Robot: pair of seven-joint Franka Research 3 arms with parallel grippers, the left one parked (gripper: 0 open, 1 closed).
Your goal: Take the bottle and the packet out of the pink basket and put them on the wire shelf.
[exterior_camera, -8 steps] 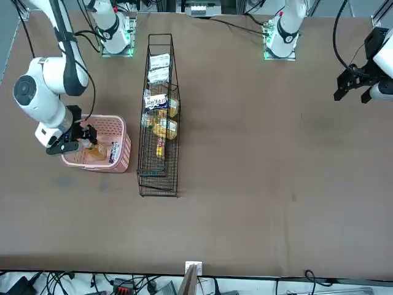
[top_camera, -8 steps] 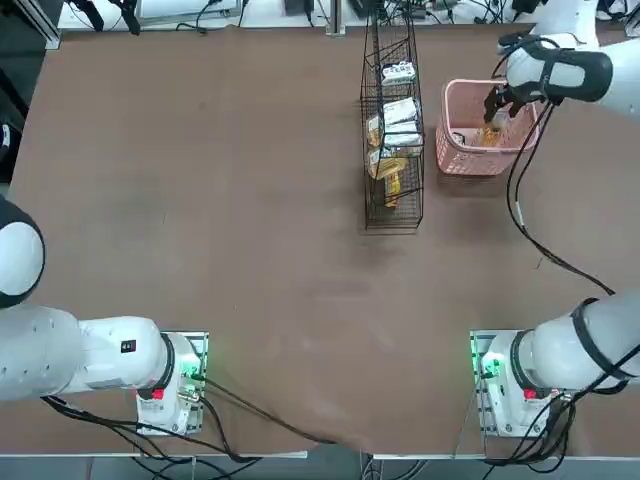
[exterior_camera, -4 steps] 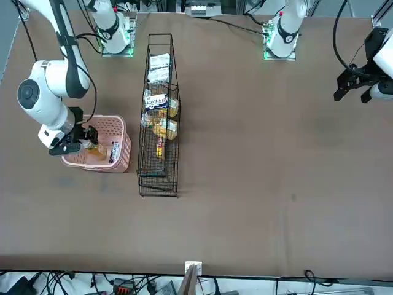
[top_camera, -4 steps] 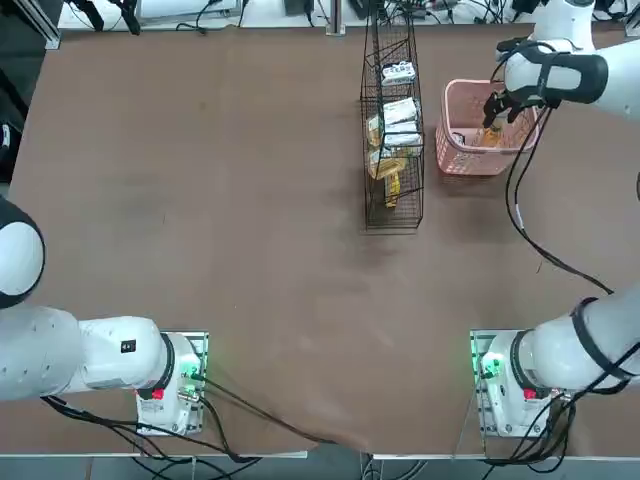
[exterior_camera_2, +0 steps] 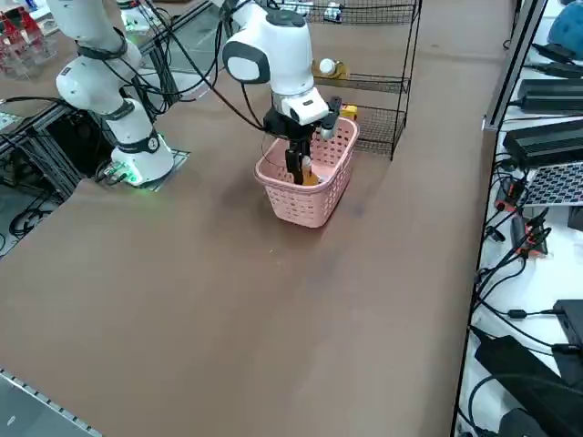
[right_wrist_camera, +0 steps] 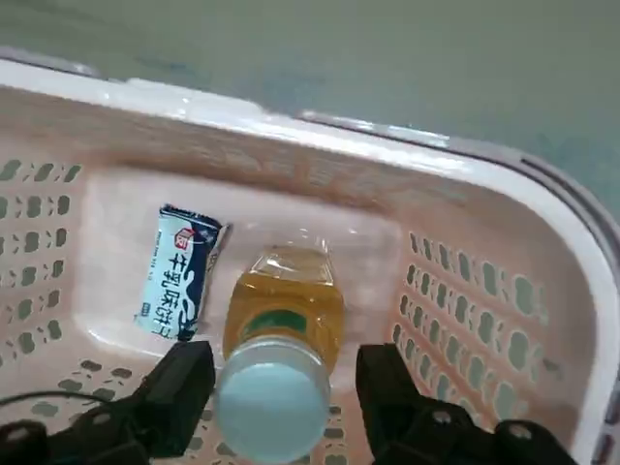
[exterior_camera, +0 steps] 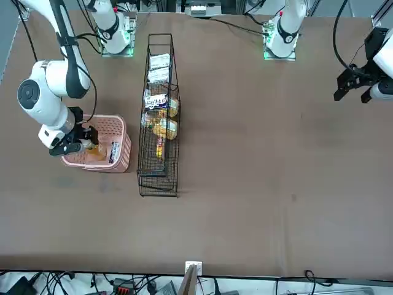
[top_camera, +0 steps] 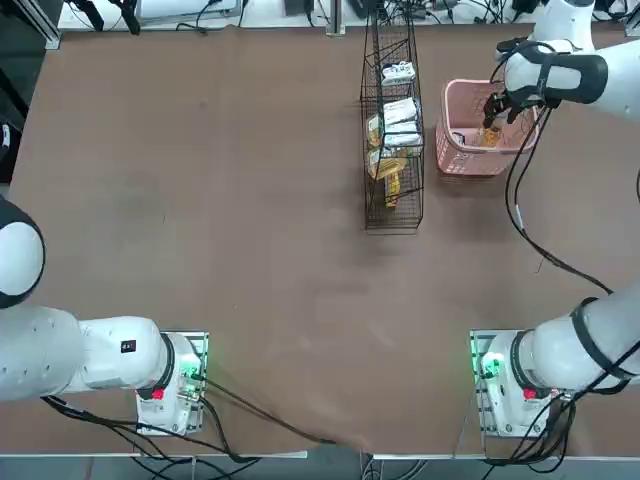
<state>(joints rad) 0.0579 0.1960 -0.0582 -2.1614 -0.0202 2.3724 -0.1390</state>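
Note:
The pink basket [top_camera: 470, 162] [exterior_camera: 118, 165] [exterior_camera_2: 310, 208] stands on the table just right of the black wire shelf [top_camera: 392, 130] [exterior_camera: 158, 110]. Inside it the bottle [right_wrist_camera: 281, 315] stands upright, amber with a pale cap. The white packet [right_wrist_camera: 179, 271] [exterior_camera: 114, 152] lies flat on the basket floor beside it. My right gripper [right_wrist_camera: 281, 383] [top_camera: 492, 112] [exterior_camera_2: 299, 164] reaches down into the basket, open. Its fingers [right_wrist_camera: 179, 392] stand on either side of the bottle's cap, with a narrow gap still showing on one side.
The wire shelf [exterior_camera_2: 373, 82] holds several packets and yellow items on its tiers. The basket rim [right_wrist_camera: 387, 145] surrounds the gripper closely. Cables trail from the right arm over the table near the basket.
My right gripper stayed nearly in place over the basket, around the bottle. Its fingers have drawn closer together.

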